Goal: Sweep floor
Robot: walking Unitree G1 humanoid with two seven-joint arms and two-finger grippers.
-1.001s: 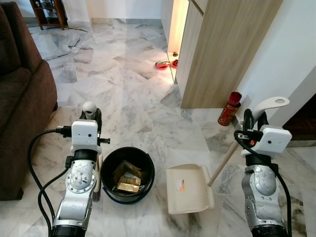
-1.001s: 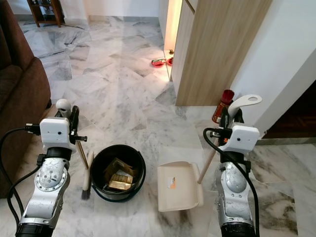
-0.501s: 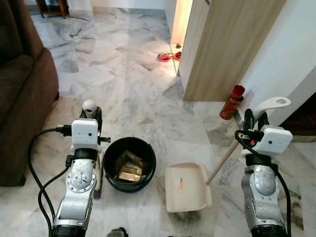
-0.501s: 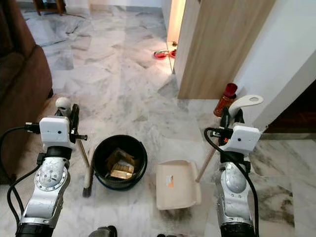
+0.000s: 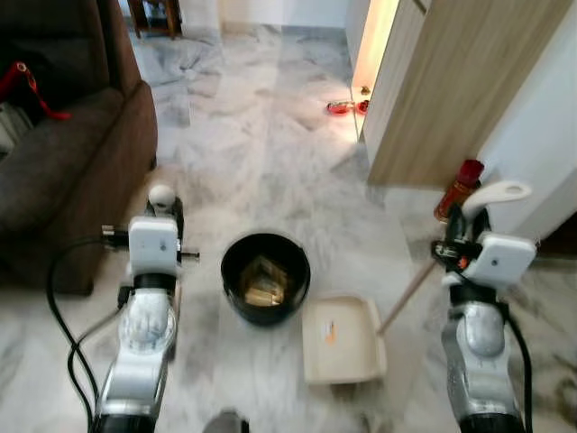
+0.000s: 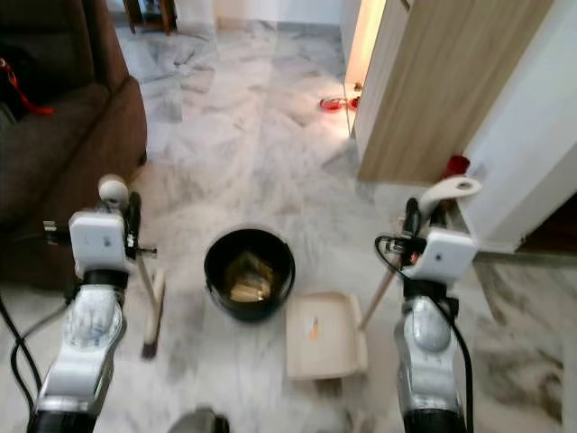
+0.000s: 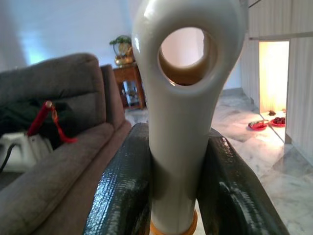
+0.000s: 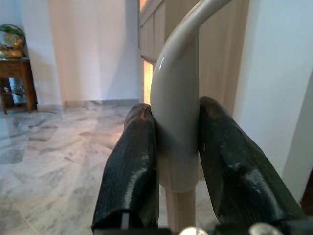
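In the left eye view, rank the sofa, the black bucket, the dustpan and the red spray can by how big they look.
1. sofa, largest
2. black bucket and dustpan, too alike to rank
3. red spray can, smallest, though it is farther from the camera

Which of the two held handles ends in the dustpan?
The one in the right gripper: its wooden shaft slants down to the cream dustpan on the floor. The left gripper holds the broom, beside the black bucket.
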